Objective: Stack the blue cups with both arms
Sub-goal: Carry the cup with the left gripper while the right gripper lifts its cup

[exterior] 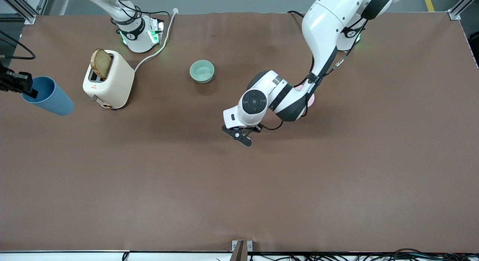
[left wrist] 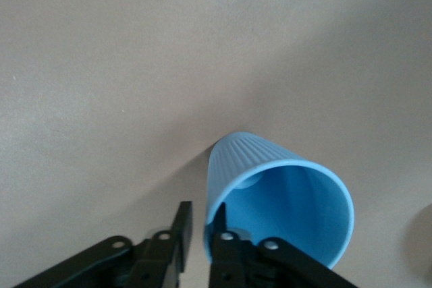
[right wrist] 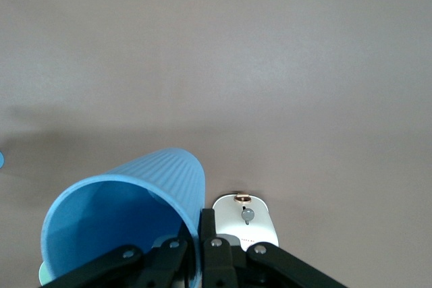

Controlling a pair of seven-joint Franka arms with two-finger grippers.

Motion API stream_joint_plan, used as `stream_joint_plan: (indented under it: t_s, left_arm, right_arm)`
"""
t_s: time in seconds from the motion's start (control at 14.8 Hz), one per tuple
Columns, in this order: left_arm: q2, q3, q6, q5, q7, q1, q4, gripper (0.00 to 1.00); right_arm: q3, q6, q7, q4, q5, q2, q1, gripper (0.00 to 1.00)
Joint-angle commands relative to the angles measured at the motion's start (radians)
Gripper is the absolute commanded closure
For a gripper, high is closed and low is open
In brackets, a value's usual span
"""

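Observation:
My right gripper (exterior: pixel 27 89) is shut on the rim of a blue cup (exterior: pixel 50 98) and holds it tilted in the air at the right arm's end of the table, beside the toaster. In the right wrist view one finger is inside this cup (right wrist: pixel 128 214) and one outside, at my right gripper (right wrist: pixel 198 224). My left gripper (exterior: pixel 239 135) is over the table's middle. In the left wrist view my left gripper (left wrist: pixel 201 224) straddles the rim of the second blue cup (left wrist: pixel 283 200): one finger is inside, the outer finger (left wrist: pixel 181 224) stands off the wall. This cup is hidden in the front view.
A cream toaster (exterior: pixel 110 83) with a bread slice stands near the right arm's base, its white cord running to the table's edge; it also shows in the right wrist view (right wrist: pixel 246 224). A mint-green bowl (exterior: pixel 202 71) sits mid-table. A pink bowl (exterior: pixel 311 99) is mostly hidden under the left arm.

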Motion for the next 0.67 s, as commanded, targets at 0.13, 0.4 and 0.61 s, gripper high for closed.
stream_joint_plan:
  t_s: [0.13, 0.4, 0.61]
  left_arm:
    - [-0.130, -0.001, -0.053, 0.006, -0.020, 0.014, 0.009, 0.00]
    - [-0.281, 0.015, -0.189, 0.006, -0.021, 0.095, 0.013, 0.00]
    - [-0.316, 0.021, -0.199, 0.011, -0.012, 0.257, 0.010, 0.00]
  right_arm:
    - [0.004, -0.018, 0.013, 0.014, 0.030, 0.001, -0.006, 0.98]
    - [0.010, -0.013, 0.025, 0.012, 0.054, 0.003, 0.025, 0.98]
    - [0.010, 0.023, 0.157, 0.006, 0.117, 0.033, 0.101, 0.98]
